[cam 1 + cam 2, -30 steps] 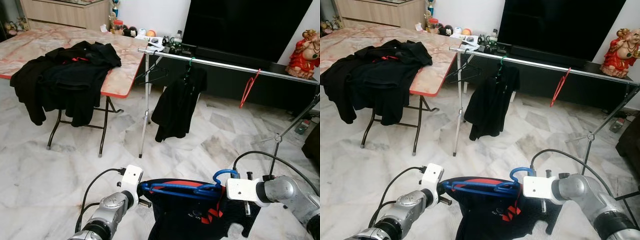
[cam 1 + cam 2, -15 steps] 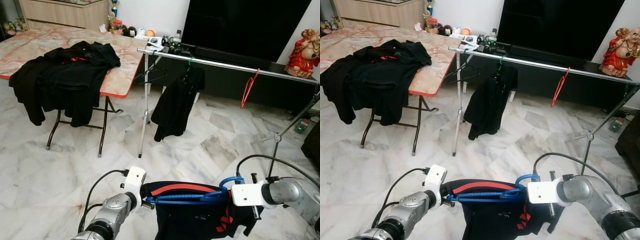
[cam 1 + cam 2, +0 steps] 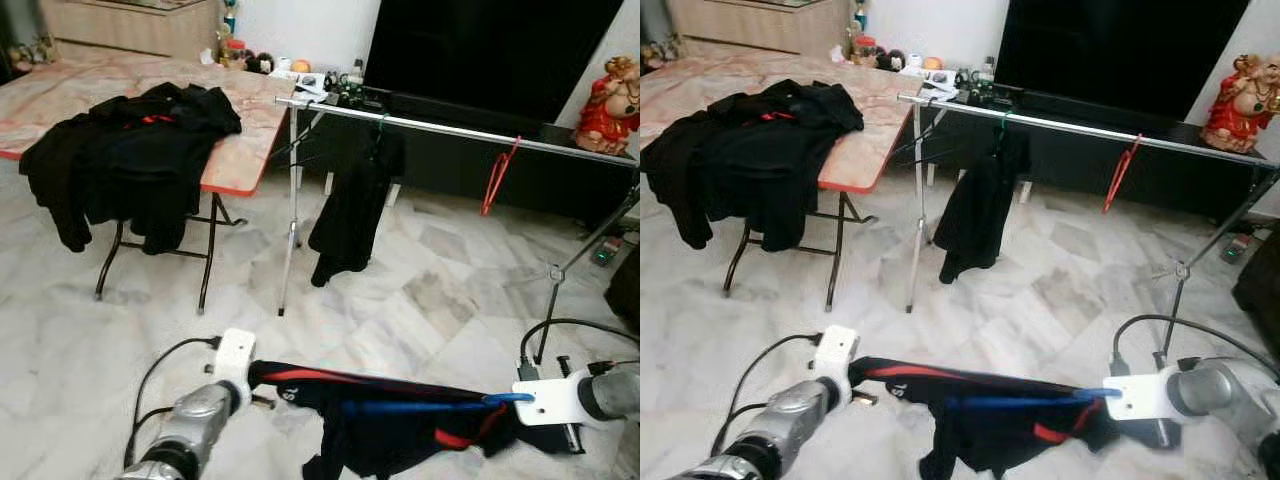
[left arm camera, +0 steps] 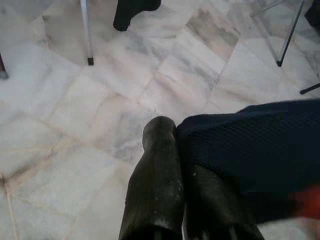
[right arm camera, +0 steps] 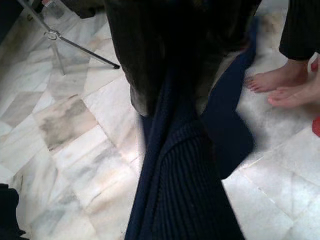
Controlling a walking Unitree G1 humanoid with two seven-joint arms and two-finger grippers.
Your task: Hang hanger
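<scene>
A navy shirt (image 3: 400, 425) with red trim is stretched low over the floor between my two grippers. A blue hanger (image 3: 430, 406) lies flat inside it. My left gripper (image 3: 258, 376) is shut on the shirt's left edge; in the left wrist view its fingers (image 4: 157, 175) pinch the navy fabric (image 4: 250, 150). At the hanger's right end my right gripper (image 3: 515, 399) is shut, with navy cloth (image 5: 185, 170) running out between its fingers. The silver clothes rail (image 3: 450, 130) stands well ahead of me.
On the rail hang a black garment (image 3: 350, 210), a black hanger (image 3: 300, 145) and a red hanger (image 3: 497, 175). A folding table (image 3: 235, 165) piled with black clothes stands at the left. A person's bare feet (image 5: 280, 80) are close to my right gripper.
The grippers have drawn apart, the right one going right. The shirt is now pulled out wide and low, and the hanger has tipped flat.
</scene>
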